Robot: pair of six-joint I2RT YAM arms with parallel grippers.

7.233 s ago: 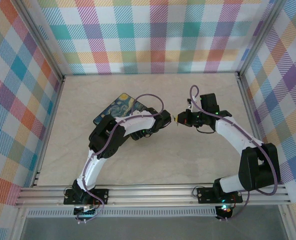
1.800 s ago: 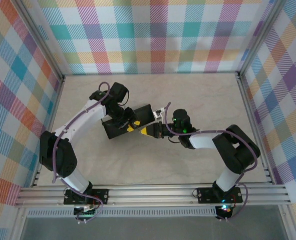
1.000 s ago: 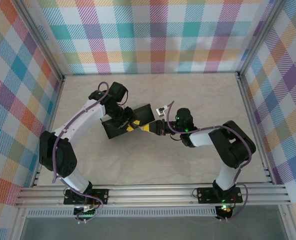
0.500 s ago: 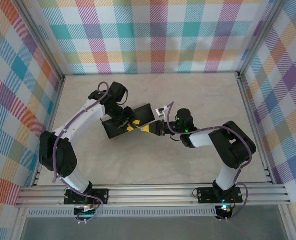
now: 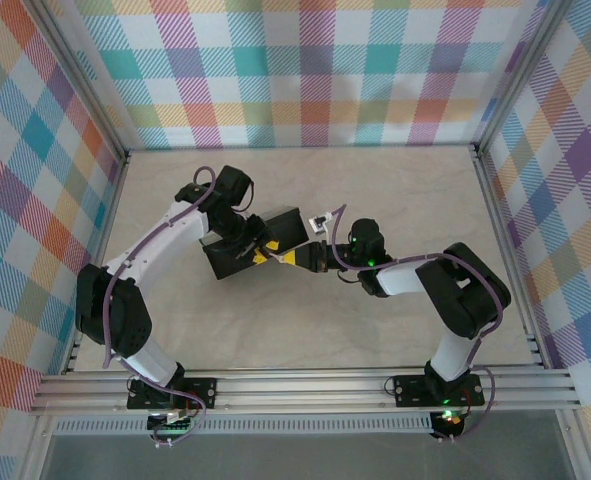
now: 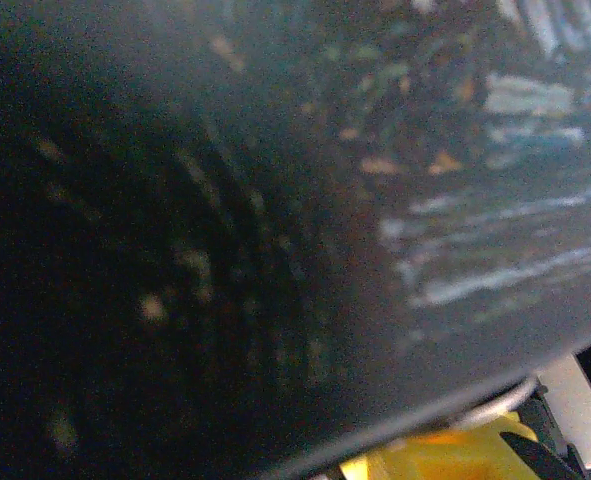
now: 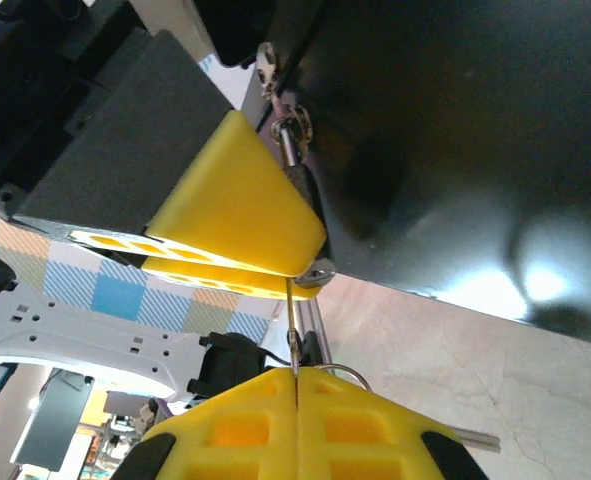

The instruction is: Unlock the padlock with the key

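Clamping the thin key [image 7: 292, 325] between its shut yellow fingers, the right gripper [image 7: 295, 372] points it at the lower end of the padlock [image 7: 304, 195]. Whether the tip has entered cannot be told. The left gripper [image 7: 313, 262] pinches the dark padlock, whose silvery shackle hangs on the hasp of the dark box [image 7: 455, 150]. The box sits mid-left on the table [image 5: 395, 200]. Its painted lid is a blur in the left wrist view.

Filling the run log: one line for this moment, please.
left gripper pinching padlock beside box | right gripper shut on key, tip at padlock base | lock not yet open
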